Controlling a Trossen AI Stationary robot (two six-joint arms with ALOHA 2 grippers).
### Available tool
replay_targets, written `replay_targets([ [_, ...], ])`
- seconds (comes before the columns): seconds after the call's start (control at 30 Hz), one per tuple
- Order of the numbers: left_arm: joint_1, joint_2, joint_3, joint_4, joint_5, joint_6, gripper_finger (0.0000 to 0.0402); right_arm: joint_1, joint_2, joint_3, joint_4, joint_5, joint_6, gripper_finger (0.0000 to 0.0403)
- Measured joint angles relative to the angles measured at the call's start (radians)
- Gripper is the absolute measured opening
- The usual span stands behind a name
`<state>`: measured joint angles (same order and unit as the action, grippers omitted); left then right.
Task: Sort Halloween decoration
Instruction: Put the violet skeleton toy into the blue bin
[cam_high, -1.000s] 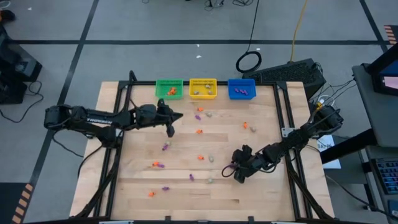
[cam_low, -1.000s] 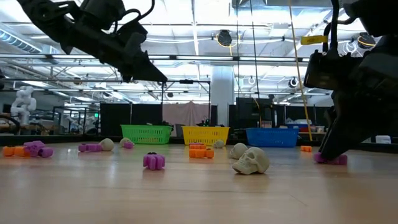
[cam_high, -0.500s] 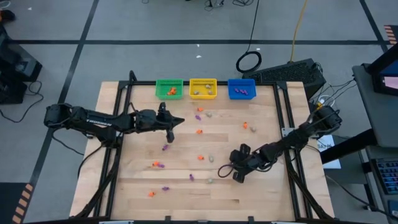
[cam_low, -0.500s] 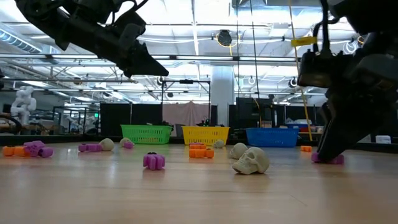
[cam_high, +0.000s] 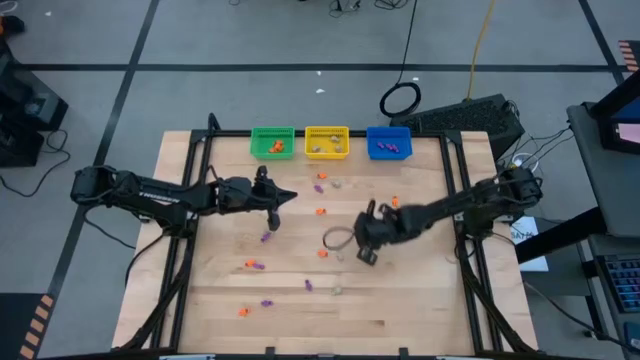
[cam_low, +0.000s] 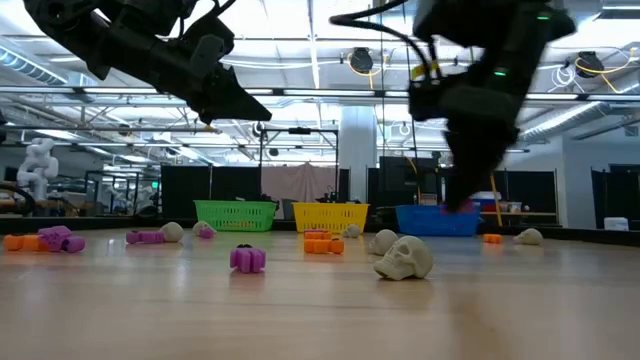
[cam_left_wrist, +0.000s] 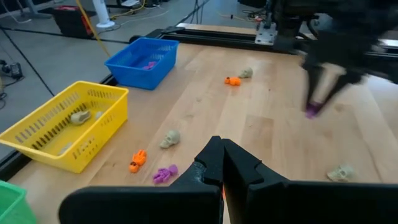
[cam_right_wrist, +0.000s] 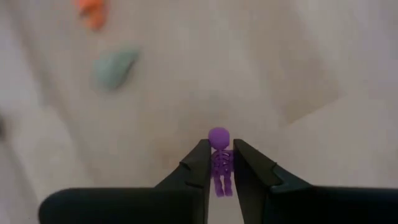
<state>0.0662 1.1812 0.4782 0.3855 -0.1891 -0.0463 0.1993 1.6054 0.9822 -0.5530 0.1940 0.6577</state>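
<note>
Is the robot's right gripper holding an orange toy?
No, the right gripper is pinching a tiny purple skeleton between its two dark fingers, not an orange one.

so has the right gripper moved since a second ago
Yes. The right gripper, shut on a purple skeleton, has moved from the table's near right toward its middle, closer to the blue basket.

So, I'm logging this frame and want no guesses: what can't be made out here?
- High view: the trinket in the right gripper is hidden by the fingers; both wrist views show the purple skeleton.
- Low view: right arm motion-blurred.
- High view: basket contents too small; the green basket shows only orange specks.
</note>
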Motion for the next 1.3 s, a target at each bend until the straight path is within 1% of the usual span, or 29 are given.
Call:
replay_targets([
  [0.2, -0.033, 0.000, 0.000, 0.004, 0.001, 0.000, 0.0001, -0.208, -0.002, 0.153, -0.173, 0.007, -0.179, 0.0038],
  [0.37, -0.067, 0.000, 0.000, 0.003, -0.003, -0.006, 0.0001, -0.425, -0.002, 0.254, -0.271, 0.009, -0.411, 0.0038],
  [0.47, -0.084, 0.000, 0.000, 0.001, -0.002, -0.026, 0.0001, -0.586, -0.003, 0.284, -0.270, -0.001, -0.518, 0.0038],
  [0.6, -0.103, 0.000, 0.000, -0.002, -0.001, -0.027, 0.0001, -0.803, 0.002, 0.272, -0.208, -0.082, -0.654, 0.0038],
  [0.7, -0.111, 0.000, 0.000, -0.002, -0.001, -0.027, 0.0001, -0.928, 0.026, 0.254, -0.135, -0.146, -0.729, 0.0038],
  [0.77, -0.114, 0.000, 0.001, -0.001, -0.001, -0.027, 0.0001, -0.989, 0.059, 0.253, -0.092, -0.148, -0.777, 0.0038],
  [0.87, -0.114, 0.000, 0.001, -0.002, 0.001, -0.045, 0.0001, -1.057, 0.119, 0.253, -0.048, -0.152, -0.829, 0.0038],
  [1.0, -0.117, 0.000, 0.001, -0.005, 0.001, -0.054, 0.0001, -1.110, 0.199, 0.253, -0.017, -0.221, -0.837, 0.0038],
  [1.17, -0.124, 0.000, 0.001, -0.007, 0.002, -0.054, 0.0001, -1.136, 0.275, 0.253, 0.001, -0.223, -0.817, 0.0042],
  [1.23, -0.124, 0.000, 0.001, -0.008, 0.002, -0.054, 0.0001, -1.136, 0.283, 0.254, 0.006, -0.219, -0.807, 0.0053],
  [1.3, -0.124, 0.000, 0.001, -0.012, 0.002, -0.054, 0.0001, -1.136, 0.283, 0.254, 0.007, -0.187, -0.803, 0.0071],
])
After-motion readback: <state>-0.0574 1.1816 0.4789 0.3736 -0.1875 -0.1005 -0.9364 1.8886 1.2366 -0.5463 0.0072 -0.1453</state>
